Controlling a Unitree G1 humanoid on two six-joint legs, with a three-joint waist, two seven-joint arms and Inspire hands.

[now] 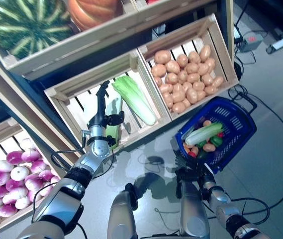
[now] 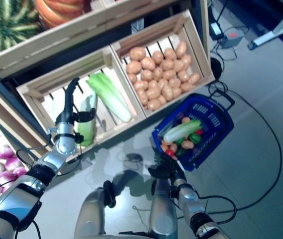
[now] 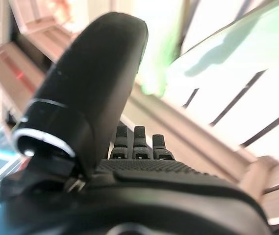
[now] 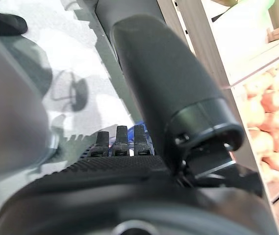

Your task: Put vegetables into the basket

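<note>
Looking down from the head, we see the wooden crates first, the biggest things here. A shelf at the upper left of the frame carries a striped watermelon (image 1: 24, 22) and an orange pumpkin (image 1: 94, 11). Below it, the middle crate (image 1: 89, 82) holds two pale green cabbages: one long cabbage (image 1: 134, 98) lying loose toward the crate's right side, and a second one nearer the front rail. To the right, a neighbouring crate (image 1: 221, 45) is full of brown potatoes (image 1: 186, 77). At the lower left of the frame another crate holds purple and white onions (image 1: 12, 177).

On the grey floor at centre right sits the blue basket (image 1: 238, 117), with its black handle on the far side. Inside it lie a pale green cabbage (image 1: 203, 133) and several small red, green and orange vegetables beneath it.

We see our left hand (image 1: 101, 112) reaching into the middle crate, fingers straight and pointing up along the left of the second cabbage while the thumb sticks out across it; the hand is open, not pinching the cabbage. Our right hand (image 1: 185, 173) sits at the basket's near edge, at lower centre; its fingers are spread open.
</note>
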